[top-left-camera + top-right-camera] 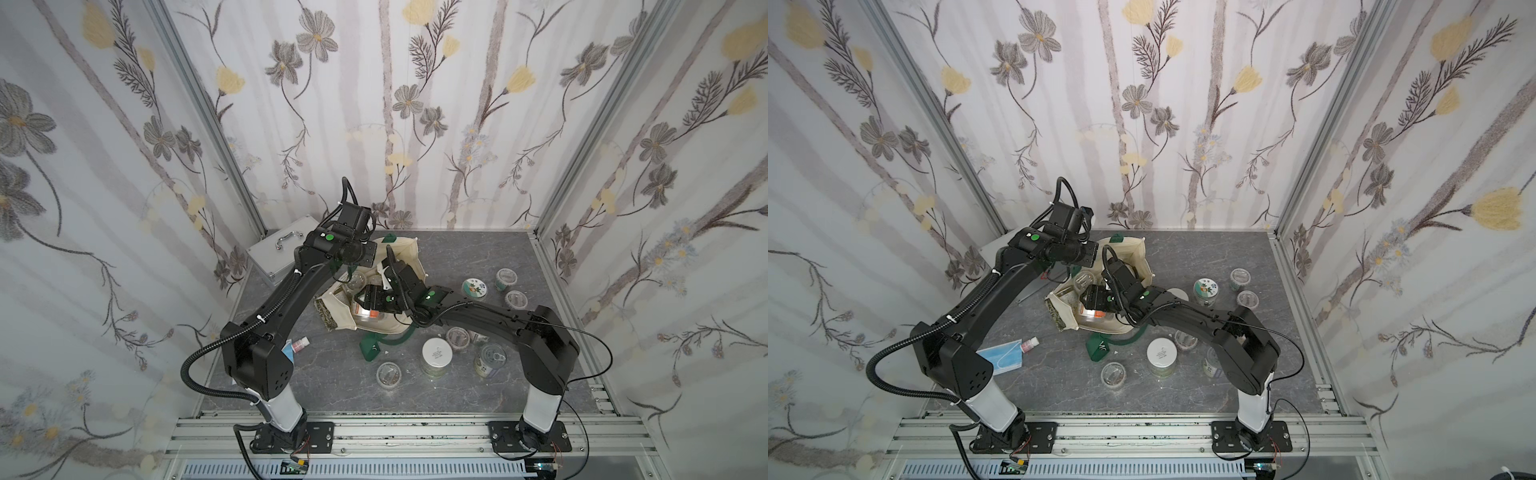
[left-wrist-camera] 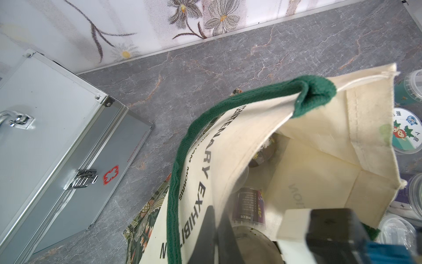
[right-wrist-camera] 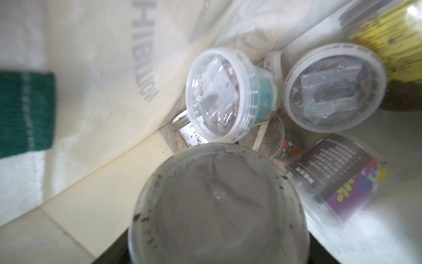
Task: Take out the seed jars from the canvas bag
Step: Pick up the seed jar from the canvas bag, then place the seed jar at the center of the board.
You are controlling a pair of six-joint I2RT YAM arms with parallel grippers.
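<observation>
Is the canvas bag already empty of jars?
No: the right wrist view shows several jars lying inside the canvas bag, against its cream cloth wall.

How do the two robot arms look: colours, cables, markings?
Both arms are black with white base columns. The left arm carries a ribbed black hose with white ties; the right arm a thin black cable. Each wrist shows a green dot.

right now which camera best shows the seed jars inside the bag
The right wrist view: it looks straight into the canvas bag and shows several seed jars, lids and labels visible. The left wrist view catches only a few jars past the canvas. In both top views the right arm covers most of the opening.
</observation>
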